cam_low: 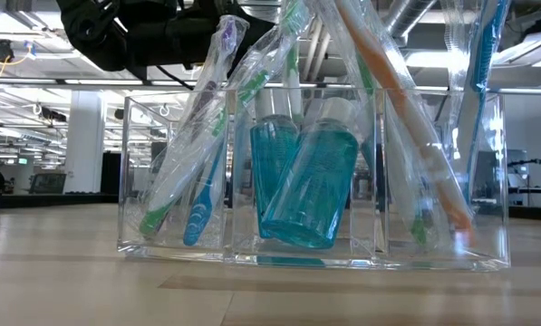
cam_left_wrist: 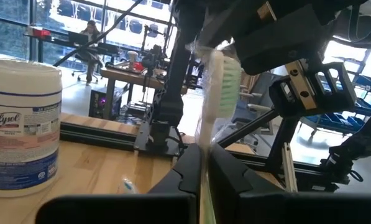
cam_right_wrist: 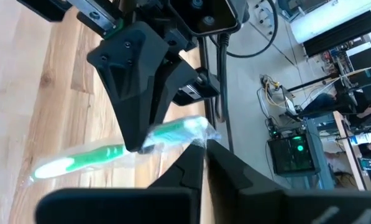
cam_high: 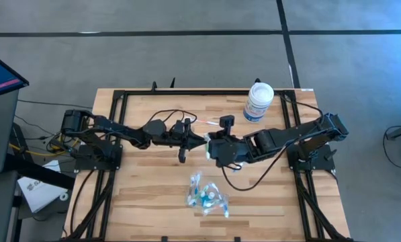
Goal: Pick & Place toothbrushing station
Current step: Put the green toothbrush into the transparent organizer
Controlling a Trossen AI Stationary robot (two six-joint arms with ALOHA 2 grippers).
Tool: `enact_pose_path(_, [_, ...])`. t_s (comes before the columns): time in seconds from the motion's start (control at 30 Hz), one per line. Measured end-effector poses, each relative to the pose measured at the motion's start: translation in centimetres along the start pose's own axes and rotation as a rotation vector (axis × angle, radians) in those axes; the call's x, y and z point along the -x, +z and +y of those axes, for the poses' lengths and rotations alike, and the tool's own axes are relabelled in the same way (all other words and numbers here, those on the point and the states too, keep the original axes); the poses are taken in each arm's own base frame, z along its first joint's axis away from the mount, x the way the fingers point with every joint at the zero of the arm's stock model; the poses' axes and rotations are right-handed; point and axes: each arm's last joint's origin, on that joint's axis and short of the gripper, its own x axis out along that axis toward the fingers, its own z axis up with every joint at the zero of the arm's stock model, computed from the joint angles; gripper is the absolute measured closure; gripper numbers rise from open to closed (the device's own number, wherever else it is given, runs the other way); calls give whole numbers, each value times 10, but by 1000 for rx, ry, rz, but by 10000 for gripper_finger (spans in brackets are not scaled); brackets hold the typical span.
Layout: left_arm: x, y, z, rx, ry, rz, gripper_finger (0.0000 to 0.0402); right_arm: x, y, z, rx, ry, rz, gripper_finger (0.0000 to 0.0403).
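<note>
From above, we see the left claw and the right claw meeting over the middle of the wooden counter, both clenched on one slim green-and-white toothbrush in a clear wrapper; this looks like a hand-over, and next one claw should let go before the brush travels to the small clear plastic tray nearer the front edge. At counter level, that tray already holds wrapped brushes and two teal bottles, all leaning upright. Through the left wrist, the toothbrush rises from the closed fingers, beside a white wipes tub. Through the right wrist, its long axis runs across the fingers, roughly level.
</note>
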Motion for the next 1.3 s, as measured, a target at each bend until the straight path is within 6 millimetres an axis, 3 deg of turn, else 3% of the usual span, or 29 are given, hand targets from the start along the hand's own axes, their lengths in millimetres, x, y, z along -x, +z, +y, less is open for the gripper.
enact_pose_path(0.27, [11,-9,9,16,36,46,398,8,-4,-2,-34,-24,23,320])
enact_pose_path(0.4, [23,-4,6,13,31,26,398,13,-10,-7,-112,-36,53,299])
enact_pose_path(0.67, [58,5,-8,24,9,39,398,17,-25,-8,-194,-35,153,302])
enact_pose_path(0.9, [84,-1,-22,53,-41,45,397,18,-30,-8,-228,-40,192,312])
enact_pose_path(1.3, [94,-12,-62,94,-170,76,396,18,-32,-8,-235,-42,201,312])
